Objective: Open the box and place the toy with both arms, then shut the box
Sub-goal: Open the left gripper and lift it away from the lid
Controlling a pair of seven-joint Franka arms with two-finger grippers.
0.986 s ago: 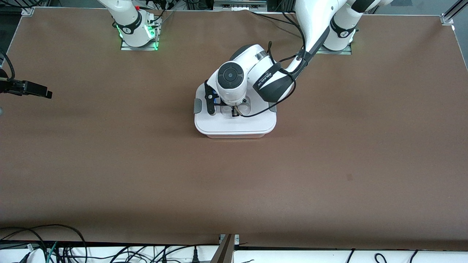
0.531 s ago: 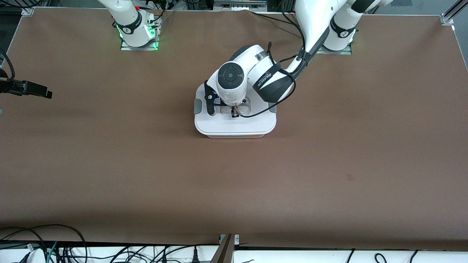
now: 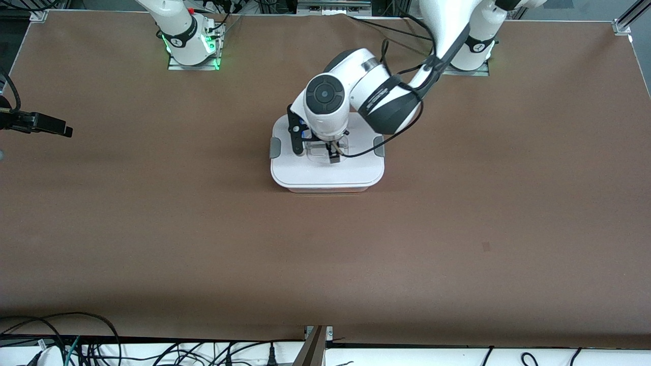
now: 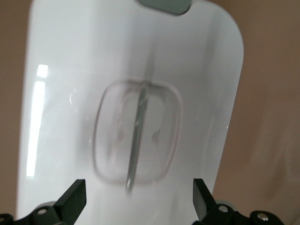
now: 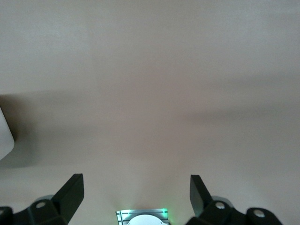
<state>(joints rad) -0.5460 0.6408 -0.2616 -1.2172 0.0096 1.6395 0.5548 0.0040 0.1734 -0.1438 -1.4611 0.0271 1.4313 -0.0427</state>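
Observation:
The box stands mid-table with its white lid on and grey clips at both ends. Only a thin pink strip of the tub shows under the lid. My left gripper hangs open just above the lid's clear recessed handle. In the left wrist view the gripper has a finger on either side of the handle and holds nothing. My right gripper waits, open and empty, over the right arm's end of the table. The toy is not in view.
The arm bases stand along the table's edge farthest from the front camera, and the right one's green light shows in the right wrist view. Cables lie past the table's near edge. A white corner shows at the right wrist view's edge.
My left gripper has lifted off the lid's handle and its wrist has shifted a little toward the arm bases. The lid stays on the box. The right arm has not moved.

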